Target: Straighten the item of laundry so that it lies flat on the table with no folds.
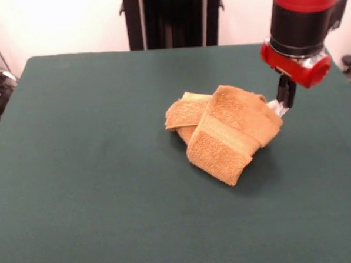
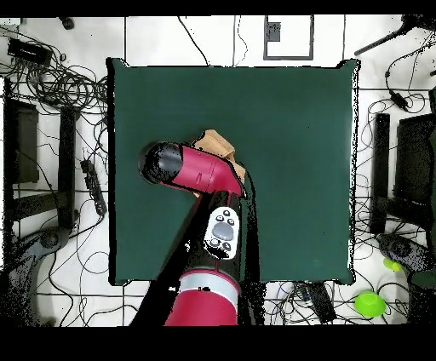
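Pincer (image 1: 282,104) sits low at the back right edge of the towel (image 1: 225,132), under the red and black arm (image 1: 302,27). Its tips touch or almost touch the cloth there, and they are shut, but I cannot tell if they hold any cloth.

The golden-orange towel is bunched up a bit right of the middle of the green worktop (image 1: 83,171). One thick flap with a flat woven band lies folded over the top. A smaller fold pokes out on the left side. So it is not flat yet.

To do this step well, I think the pincer should pinch just the top layer at the edge, not the whole pile. Then it should lift a little and pull slowly away from the pile, so the flap opens and does not drag the whole towel.

From above, the arm hides most of the towel. Plenty of bare worktop lies on every side. The right edge is the closest one, so pulling toward the middle looks safer.
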Controlling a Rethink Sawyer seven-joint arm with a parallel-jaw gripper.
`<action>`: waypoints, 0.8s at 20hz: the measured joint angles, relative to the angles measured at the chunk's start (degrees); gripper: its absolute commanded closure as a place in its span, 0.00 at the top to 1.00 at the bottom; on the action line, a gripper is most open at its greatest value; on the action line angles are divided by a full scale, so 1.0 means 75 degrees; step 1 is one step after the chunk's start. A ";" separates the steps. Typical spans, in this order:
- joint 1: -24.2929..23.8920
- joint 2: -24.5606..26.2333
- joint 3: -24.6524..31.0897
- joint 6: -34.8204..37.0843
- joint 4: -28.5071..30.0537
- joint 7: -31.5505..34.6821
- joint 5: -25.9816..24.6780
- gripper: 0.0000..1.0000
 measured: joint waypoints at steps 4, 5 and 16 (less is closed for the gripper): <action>0.0075 0.0217 -0.0300 0.0407 -0.0368 0.0538 0.0025 0.00; 0.0075 0.0232 -0.0321 0.0468 -0.0396 0.0566 0.0025 0.00; 0.0267 0.0182 -0.0932 0.3453 -0.1216 0.0609 -0.0062 0.00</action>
